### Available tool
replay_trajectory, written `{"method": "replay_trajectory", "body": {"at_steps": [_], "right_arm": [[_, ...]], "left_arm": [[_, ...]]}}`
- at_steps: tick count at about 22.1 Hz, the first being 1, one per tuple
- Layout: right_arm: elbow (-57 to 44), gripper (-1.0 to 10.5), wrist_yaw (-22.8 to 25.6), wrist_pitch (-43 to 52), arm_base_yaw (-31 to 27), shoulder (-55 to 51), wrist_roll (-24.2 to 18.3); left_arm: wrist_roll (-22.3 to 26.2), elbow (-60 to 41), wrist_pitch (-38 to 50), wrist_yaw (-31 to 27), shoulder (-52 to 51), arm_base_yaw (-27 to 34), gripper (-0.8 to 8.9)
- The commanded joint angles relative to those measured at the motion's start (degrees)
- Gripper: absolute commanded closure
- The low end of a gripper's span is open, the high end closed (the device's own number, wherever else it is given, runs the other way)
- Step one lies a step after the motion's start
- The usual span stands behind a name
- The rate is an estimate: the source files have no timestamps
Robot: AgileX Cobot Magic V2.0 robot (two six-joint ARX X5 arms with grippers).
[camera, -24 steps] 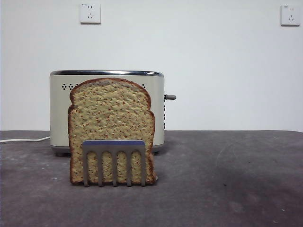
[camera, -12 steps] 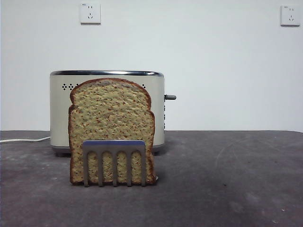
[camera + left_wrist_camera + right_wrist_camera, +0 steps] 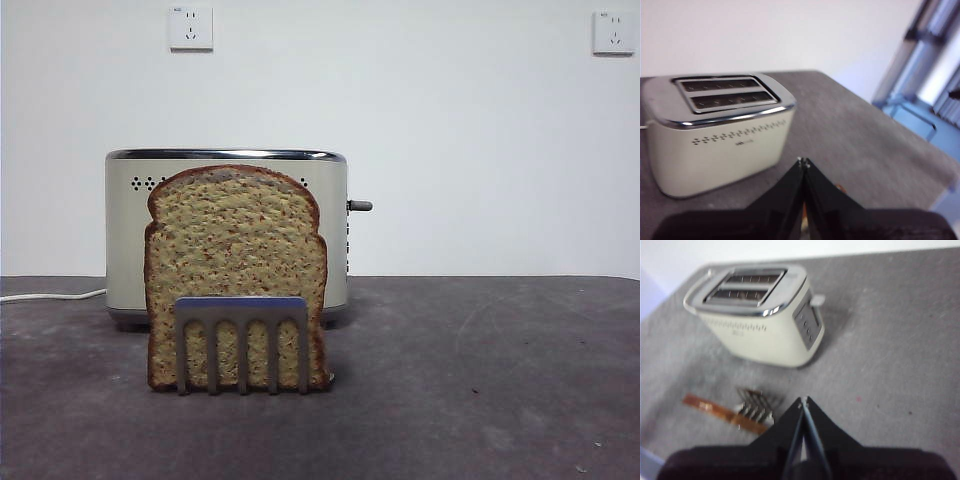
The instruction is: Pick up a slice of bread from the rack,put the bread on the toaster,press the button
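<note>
The slice of bread [image 3: 235, 270] stands upright on its bottom crust in the rack [image 3: 241, 340], its broad speckled face turned to the front camera. The rack's steel prongs cross the lower part of the slice, and its rounded top rises far above them. In the right wrist view the slice [image 3: 722, 413] shows edge-on as a thin brown strip running through the rack [image 3: 756, 407].

Just behind the slice stands the toaster [image 3: 330, 235], cream with a chrome top rim; the bread covers most of its front face. The button [image 3: 360, 205] sticks out from the narrow side of the toaster, high up. Both slots in the toaster's top are bare in the wrist views. A white cable [image 3: 50, 295] runs off from the toaster across the dark grey table [image 3: 480, 380]. Two white wall sockets [image 3: 190, 27] sit on the wall behind.

The left gripper [image 3: 803, 161] hangs in the air above the table near the toaster [image 3: 715, 130], jaws pressed together at the tips, holding nothing. The right gripper [image 3: 803, 399] is also up in the air, above the rack and apart from it, its jaws closed tip to tip and empty. Neither arm shows in the front view.
</note>
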Motion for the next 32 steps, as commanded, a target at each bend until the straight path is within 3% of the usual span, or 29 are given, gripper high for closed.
{"method": "replay_trajectory", "body": {"at_steps": [1, 8, 10, 11, 12, 13, 17, 26, 32], "right_arm": [[2.64, 9.6, -0.13, -3.54, 0.83, 1.46, -5.62], [4.31, 9.6, -0.09, -4.61, 2.29, 2.25, -6.19], [4.31, 9.6, -0.09, -4.61, 2.60, 2.25, -6.19], [4.31, 9.6, -0.09, -4.61, 2.64, 2.25, -6.19], [4.28, 9.6, -0.09, -4.63, 2.64, 2.25, -6.19], [4.31, 9.6, -0.11, -4.66, 2.64, 2.25, -6.19], [4.31, 9.6, -0.11, -4.74, 2.64, 2.25, -6.19], [4.31, 9.6, -0.11, -5.92, 2.64, 2.58, -6.78], [4.28, 9.6, -0.11, -5.95, 2.64, 3.06, -6.91]], "left_arm": [[9.44, 4.35, -5.07, 0.70, 2.93, -1.42, 8.21], [13.25, 8.74, -9.94, 0.68, 6.12, -3.72, 8.20], [13.42, 8.74, -10.12, 0.66, 6.19, -3.72, 7.67], [13.44, 8.74, -10.10, 0.66, 6.19, -3.76, 6.10], [13.75, 8.74, -10.10, 0.61, 6.21, -4.17, 3.88], [14.01, 8.74, -10.01, 0.63, 6.25, -4.98, 2.42], [17.55, 9.01, -9.99, -0.31, 9.25, -11.37, 2.42], [31.67, 19.19, -14.91, -17.88, 26.75, -30.80, 2.43], [39.69, 24.15, -14.53, -28.41, 40.70, -40.13, 2.43]]}}
